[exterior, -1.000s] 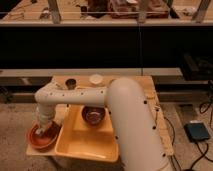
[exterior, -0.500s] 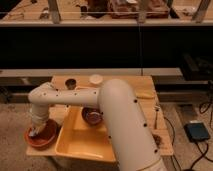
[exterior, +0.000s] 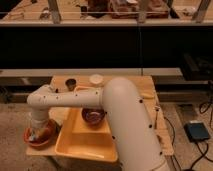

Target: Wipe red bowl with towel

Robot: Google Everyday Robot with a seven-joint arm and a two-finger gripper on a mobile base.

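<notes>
Big white robot arm (exterior: 127, 125) fills the foreground, elbow bent, forearm running left across the table. Under it, a shallow yellow plastic tray (exterior: 82, 145) w/ a small dark brown bowl (exterior: 93, 116) sitting inside its far part. At the front left corner of the light wooden table (exterior: 150, 107), the wide orange-red bowl (exterior: 41, 136) w/ thick rim. The gripper (exterior: 36, 131) points down at a slant into that bowl; a pale grey-blue towel (exterior: 34, 133) shows at its tip, inside the bowl. Fingers: can't tell how far open, or whether they clamp the cloth. Further back on the table, a small dark cup (exterior: 71, 83) & a white round lid-like container (exterior: 96, 79), side by side, apart. Beyond: dark shelving, metal rail.
</notes>
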